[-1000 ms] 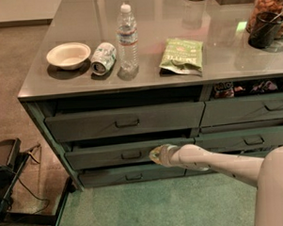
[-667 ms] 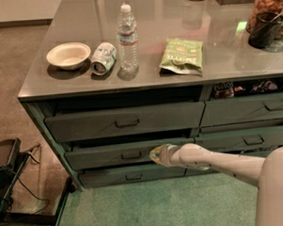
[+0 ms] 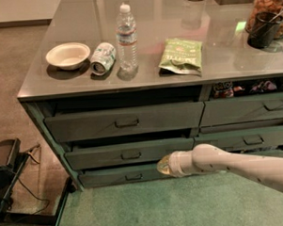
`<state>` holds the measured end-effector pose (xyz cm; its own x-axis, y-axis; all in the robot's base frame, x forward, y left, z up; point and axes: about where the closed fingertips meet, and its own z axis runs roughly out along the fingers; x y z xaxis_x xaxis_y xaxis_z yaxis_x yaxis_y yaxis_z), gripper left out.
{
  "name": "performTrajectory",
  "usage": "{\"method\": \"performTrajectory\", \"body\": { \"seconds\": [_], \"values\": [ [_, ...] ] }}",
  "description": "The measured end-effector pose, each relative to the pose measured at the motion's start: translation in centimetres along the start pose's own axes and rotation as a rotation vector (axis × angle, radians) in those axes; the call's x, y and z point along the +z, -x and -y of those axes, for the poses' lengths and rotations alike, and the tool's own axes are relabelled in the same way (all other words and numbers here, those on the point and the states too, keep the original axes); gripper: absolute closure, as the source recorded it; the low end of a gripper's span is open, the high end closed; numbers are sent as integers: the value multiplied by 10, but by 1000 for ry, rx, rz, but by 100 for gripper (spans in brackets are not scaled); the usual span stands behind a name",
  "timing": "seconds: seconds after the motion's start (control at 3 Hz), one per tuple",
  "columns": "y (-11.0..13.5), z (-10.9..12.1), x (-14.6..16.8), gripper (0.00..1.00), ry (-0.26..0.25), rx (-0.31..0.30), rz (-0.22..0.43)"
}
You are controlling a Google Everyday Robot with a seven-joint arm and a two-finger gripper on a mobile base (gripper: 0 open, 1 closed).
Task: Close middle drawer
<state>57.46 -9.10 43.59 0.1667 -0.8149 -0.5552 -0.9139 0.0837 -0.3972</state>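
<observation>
The middle drawer [image 3: 129, 153] is a wide, low grey-green front with a small metal handle [image 3: 130, 156], in the left stack of the cabinet. A dark gap shows above its front. My gripper [image 3: 163, 165] sits at the end of a white arm coming in from the right. It appears just below the drawer's right lower edge, in front of the bottom drawer [image 3: 120, 176]. I cannot tell whether it touches the drawer front.
The taller top drawer [image 3: 125, 121] sits above. More drawers [image 3: 248, 139] are on the right. On the counter stand a bowl [image 3: 68, 55], a can [image 3: 103, 57], a water bottle [image 3: 127, 37] and a green chip bag [image 3: 181, 54]. A dark cart [image 3: 5, 172] stands left on the floor.
My gripper has moved slightly up and back, away from the middle drawer's front. The drawer front shows no clear shift.
</observation>
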Motion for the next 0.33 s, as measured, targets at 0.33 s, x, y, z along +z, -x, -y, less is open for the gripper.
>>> {"method": "performTrajectory", "body": {
  "seconds": [0.33],
  "values": [
    [26,-31,-53,91,54,69,-14]
  ]
}}
